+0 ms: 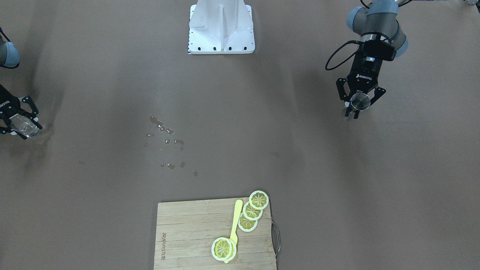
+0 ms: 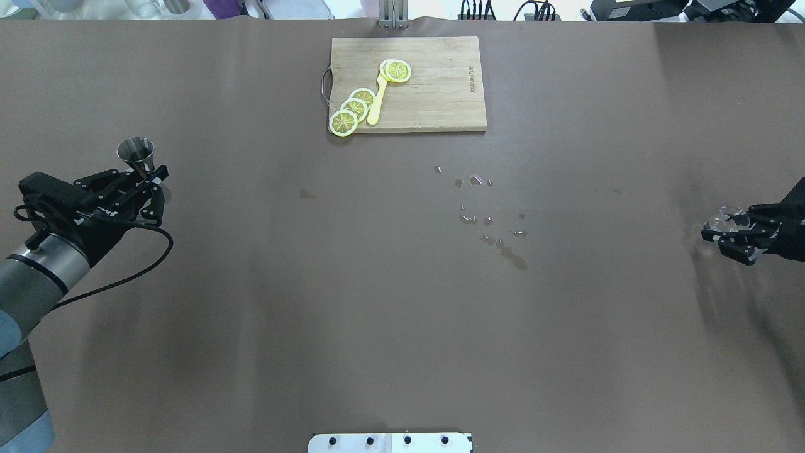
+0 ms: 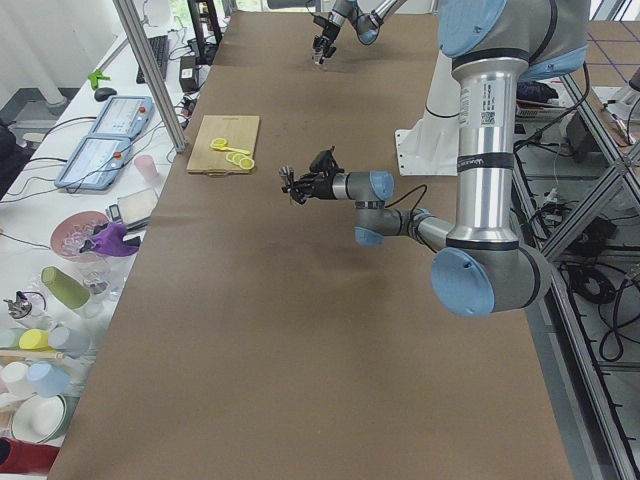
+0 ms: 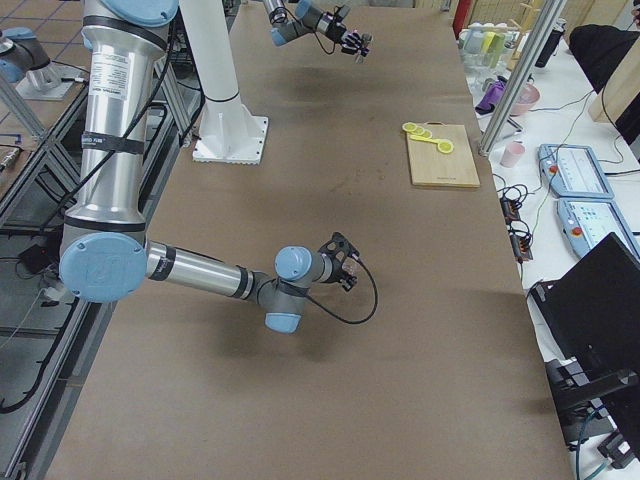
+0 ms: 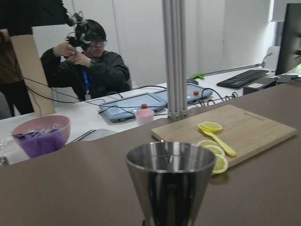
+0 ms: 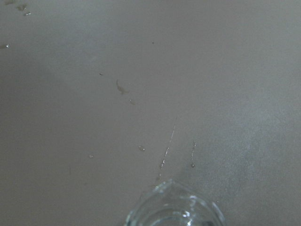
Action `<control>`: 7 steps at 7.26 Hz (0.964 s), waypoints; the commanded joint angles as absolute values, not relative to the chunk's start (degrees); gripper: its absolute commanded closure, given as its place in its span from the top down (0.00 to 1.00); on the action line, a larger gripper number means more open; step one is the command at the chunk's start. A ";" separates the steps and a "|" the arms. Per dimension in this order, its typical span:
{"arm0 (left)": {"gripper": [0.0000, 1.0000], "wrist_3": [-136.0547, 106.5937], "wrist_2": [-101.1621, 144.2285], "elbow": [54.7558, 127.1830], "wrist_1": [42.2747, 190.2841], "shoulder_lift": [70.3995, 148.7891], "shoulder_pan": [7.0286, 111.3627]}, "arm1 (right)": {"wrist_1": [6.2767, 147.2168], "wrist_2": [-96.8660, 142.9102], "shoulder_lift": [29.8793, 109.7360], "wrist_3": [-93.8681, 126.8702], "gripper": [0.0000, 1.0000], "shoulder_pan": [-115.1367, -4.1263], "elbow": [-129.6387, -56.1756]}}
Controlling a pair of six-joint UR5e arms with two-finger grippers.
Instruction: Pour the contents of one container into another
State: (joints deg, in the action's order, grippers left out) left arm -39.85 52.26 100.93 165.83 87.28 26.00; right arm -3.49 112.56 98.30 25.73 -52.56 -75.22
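The left gripper (image 2: 146,176) has its two black fingers closed narrowly on the lower stem of a small, cone-shaped, polished steel measuring cup (image 2: 135,151), which stands upright with its wide mouth facing up; the wrist view looks straight at its shiny side, and whether anything is inside cannot be told. The right gripper (image 2: 729,231) is clamped around a small clear glass vessel with a pointed pouring lip (image 2: 723,220); its rim shows at the bottom edge of the right wrist view, and its contents cannot be made out. The two containers are well apart, the steel cup at the robot's left end of the brown, paper-covered table (image 2: 314,327) and the glass at the right end. Between them, nearer the middle, a scatter of small water droplets (image 2: 487,220) lies on the surface. At the far edge from the robot sits a rectangular wooden cutting board (image 2: 440,94) with a metal handle, bearing round yellow lemon slices (image 2: 353,108) and a yellow plastic spoon (image 2: 377,104). The white robot base (image 1: 221,26) stands at the near edge. Beyond the table, a person in dark clothing (image 5: 89,61) sits at a desk.
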 commanded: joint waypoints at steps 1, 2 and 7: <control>0.00 -47.95 46.78 101.07 155.53 88.32 25.93 | -3.60 112.67 97.56 25.66 0.00 -52.03 -73.83; 0.00 -51.21 43.97 101.25 149.21 89.72 25.93 | -3.60 112.68 97.47 25.66 0.00 -51.86 -73.65; 0.00 -73.43 32.10 100.81 127.29 91.93 26.02 | -4.47 112.68 97.21 25.49 0.00 -51.33 -72.51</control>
State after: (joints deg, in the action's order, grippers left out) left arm -67.24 35.27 101.15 131.84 91.75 26.01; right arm -3.86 112.65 97.22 25.53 -51.43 -72.94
